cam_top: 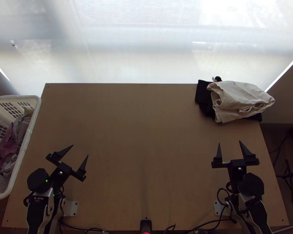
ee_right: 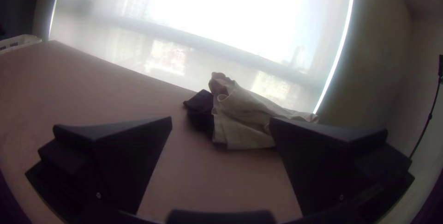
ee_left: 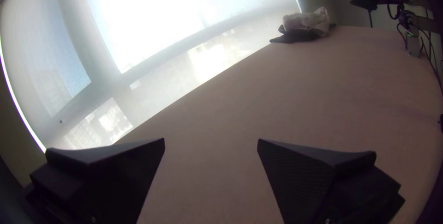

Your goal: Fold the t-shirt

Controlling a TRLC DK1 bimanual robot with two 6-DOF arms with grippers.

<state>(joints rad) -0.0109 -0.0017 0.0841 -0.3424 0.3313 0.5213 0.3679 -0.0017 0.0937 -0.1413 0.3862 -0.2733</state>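
Well, creased cream cloth [cam_top: 240, 96], perhaps folded, lies on black fabric [cam_top: 203, 96].

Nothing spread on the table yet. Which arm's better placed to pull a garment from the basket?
Left, I'd say. The left gripper is open beside the white basket holding the clothes. The right gripper, also open, is across the table, nearer the cloth pile.

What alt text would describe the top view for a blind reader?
A left robot gripper and a right robot gripper hang open over the near side of a light wooden table. A rumpled cream cloth lies on a black cloth at the far right corner; a white basket of clothes stands at the left.
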